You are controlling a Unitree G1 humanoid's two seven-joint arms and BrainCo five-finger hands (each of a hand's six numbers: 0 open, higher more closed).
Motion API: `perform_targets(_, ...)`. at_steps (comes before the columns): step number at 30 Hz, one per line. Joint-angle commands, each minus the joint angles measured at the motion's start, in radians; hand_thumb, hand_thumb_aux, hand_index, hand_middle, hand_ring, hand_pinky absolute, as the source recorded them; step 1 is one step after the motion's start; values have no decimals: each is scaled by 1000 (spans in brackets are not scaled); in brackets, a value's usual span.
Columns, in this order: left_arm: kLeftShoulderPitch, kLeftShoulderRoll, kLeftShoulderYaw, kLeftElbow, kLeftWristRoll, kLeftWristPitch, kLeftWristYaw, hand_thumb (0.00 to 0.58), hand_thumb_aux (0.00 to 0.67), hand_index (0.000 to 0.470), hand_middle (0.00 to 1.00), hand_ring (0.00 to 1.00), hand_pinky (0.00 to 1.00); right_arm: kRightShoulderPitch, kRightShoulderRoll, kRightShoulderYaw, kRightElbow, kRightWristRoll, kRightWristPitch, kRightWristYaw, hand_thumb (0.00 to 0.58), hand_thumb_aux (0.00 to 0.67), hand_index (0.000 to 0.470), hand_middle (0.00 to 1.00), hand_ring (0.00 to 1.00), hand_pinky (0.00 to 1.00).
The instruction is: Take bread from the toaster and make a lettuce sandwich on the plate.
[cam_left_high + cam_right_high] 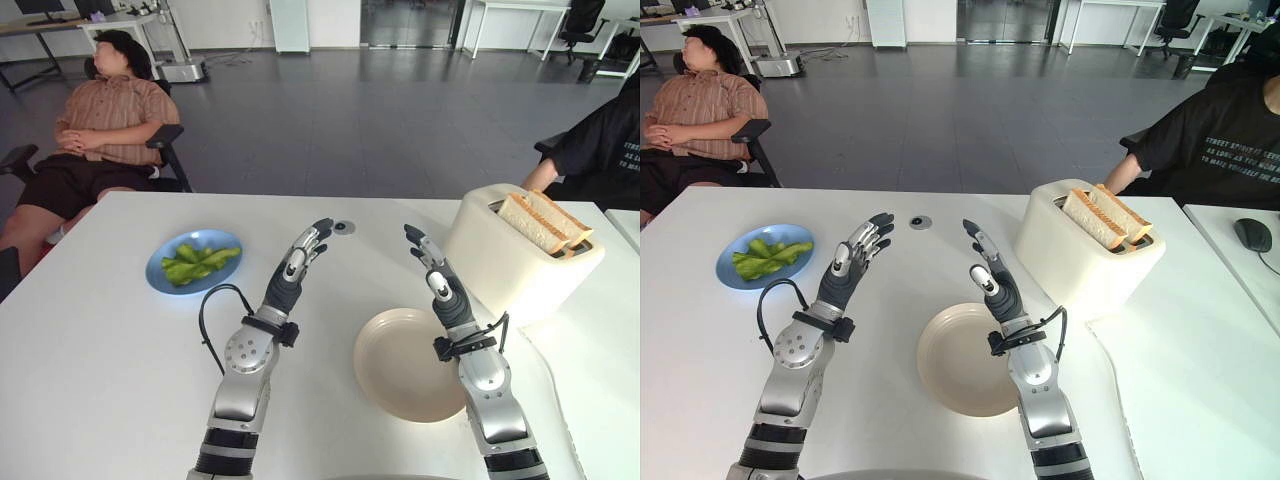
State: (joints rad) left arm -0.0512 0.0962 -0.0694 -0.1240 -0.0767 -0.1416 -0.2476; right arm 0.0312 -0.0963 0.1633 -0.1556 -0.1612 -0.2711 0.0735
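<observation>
Lettuce [200, 264] on a blue dish [158, 280], up-left of our left hand [298, 262], kept in reach for layering. Left hand flat, fingers spread, empty. Plate [395, 375] bare, just left of and below our right hand [440, 285], which is also spread and empty. Toaster [500, 270] just right of it, bread [540, 222] sticking up from the slots. We'd grab that first.

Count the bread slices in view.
2: a nearer slice and a farther slice, side by side upright in the toaster, tops sticking out, lower parts hidden. None on the plate.
</observation>
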Motion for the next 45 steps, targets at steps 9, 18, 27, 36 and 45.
perform_targets(9, 11, 6, -5, -19, -6, -5, -20, 0, 0, 0, 0, 0, 0, -17, -6, 16, 6, -9, 23, 17, 0, 0, 0, 0, 0, 0)
perform_targets(18, 18, 9, 2, -29, 2, -19, -14, 0, 0, 0, 0, 0, 0, -289, -190, -124, 65, -41, 42, 66, 0, 0, 0, 0, 0, 0)
perform_targets(27, 25, 16, 4, -42, 4, -18, -9, 0, 0, 0, 0, 0, 0, -645, -687, -182, 574, -363, 13, -18, 0, 0, 0, 0, 0, 0)
perform_targets(36, 25, 23, 3, -47, 2, -12, -10, 0, 0, 0, 0, 0, 0, -787, -845, -50, 930, -553, 78, -120, 0, 0, 0, 0, 0, 0)
perform_targets(45, 22, 29, 0, -43, 2, -12, -7, 0, 0, 0, 0, 0, 0, -788, -837, 35, 980, -547, 36, -59, 0, 0, 0, 0, 0, 0)
